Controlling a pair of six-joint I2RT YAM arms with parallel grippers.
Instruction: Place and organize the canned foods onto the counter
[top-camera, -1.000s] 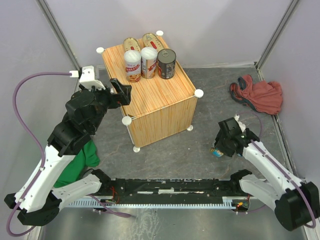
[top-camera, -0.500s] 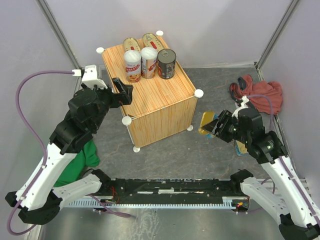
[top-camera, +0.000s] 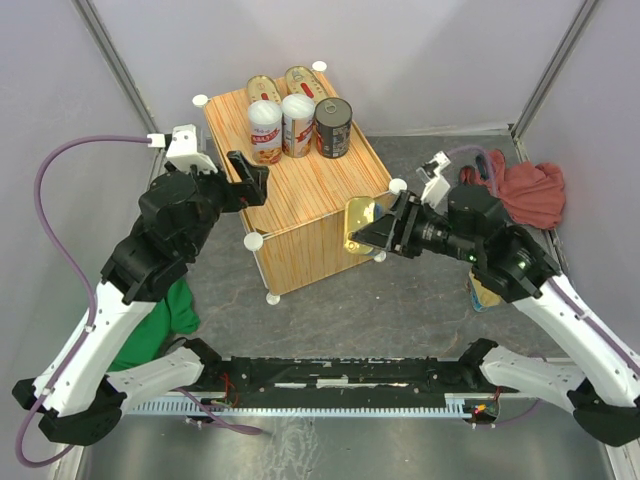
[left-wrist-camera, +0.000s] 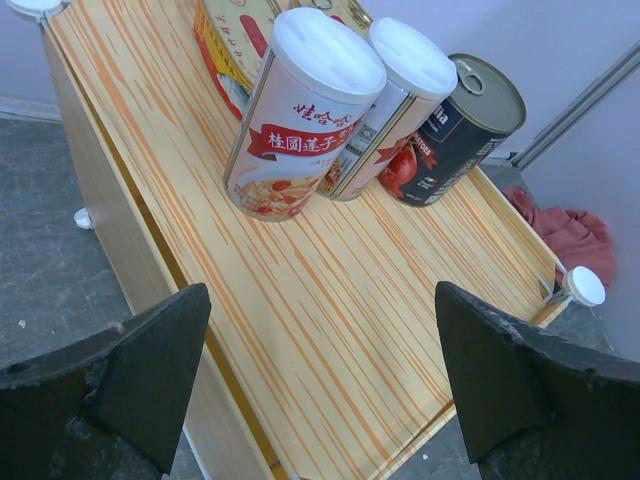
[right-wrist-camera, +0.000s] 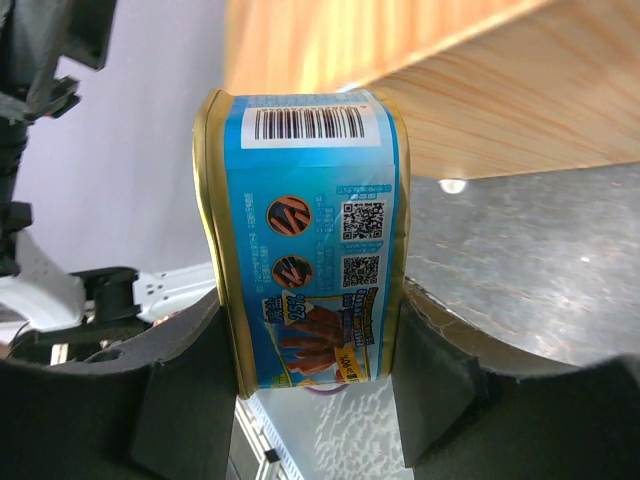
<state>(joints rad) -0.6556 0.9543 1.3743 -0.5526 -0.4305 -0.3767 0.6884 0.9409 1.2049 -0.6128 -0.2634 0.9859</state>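
The counter (top-camera: 310, 200) is a light-wood box with white knobs. At its far end stand two oval gold tins (top-camera: 262, 88), two tall white-lidded cans (top-camera: 265, 131) and one dark round can (top-camera: 333, 127); the left wrist view shows them too (left-wrist-camera: 300, 120). My right gripper (top-camera: 372, 232) is shut on a rectangular gold tin with blue sides (top-camera: 358, 224), held in the air by the counter's near right corner (right-wrist-camera: 305, 240). A second rectangular tin (top-camera: 487, 293) lies on the floor, partly hidden by the right arm. My left gripper (top-camera: 250, 178) is open and empty over the counter's left edge (left-wrist-camera: 320, 370).
A red cloth (top-camera: 520, 190) lies on the floor at the far right. A green cloth (top-camera: 165, 320) lies under the left arm. Grey walls enclose the floor on three sides. The counter's near half (left-wrist-camera: 330, 300) is bare wood.
My right gripper has lifted the rectangular tin off the floor and carried it left and up to the counter's near right corner. My left gripper has barely shifted.
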